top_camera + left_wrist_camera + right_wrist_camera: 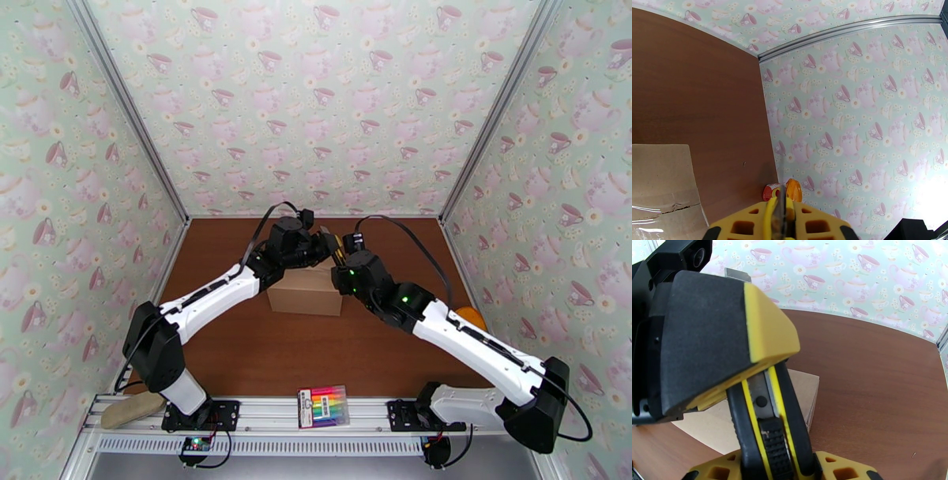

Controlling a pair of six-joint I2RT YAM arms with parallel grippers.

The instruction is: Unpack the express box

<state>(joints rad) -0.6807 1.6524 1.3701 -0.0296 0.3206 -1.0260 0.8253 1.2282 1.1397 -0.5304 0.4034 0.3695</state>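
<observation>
The brown desk [261, 355] is walled on three sides by teacup-patterned panels [316, 103]. Both arms reach in from the near edge and meet over the middle of the desk, hiding most of the top of the express box [304, 296] in the top view.

The express box sits mid-desk, between the arms, with its long axis running left to right, about parallel to the near edge. One long side faces near. Its flaps lie flat, with clear tape across the cardboard in the left wrist view.

A pack of coloured markers [324, 406] lies on the near rail between the arm bases, well apart from the box. A tan pad [130, 410] rests at the near left corner. An orange round object [472, 317] sits by the right wall.

A black-and-yellow utility knife [768, 417] is held above the box. The left claw [780, 209] is clamped on its blade end, and the right claw [776, 465] is closed on its handle.
</observation>
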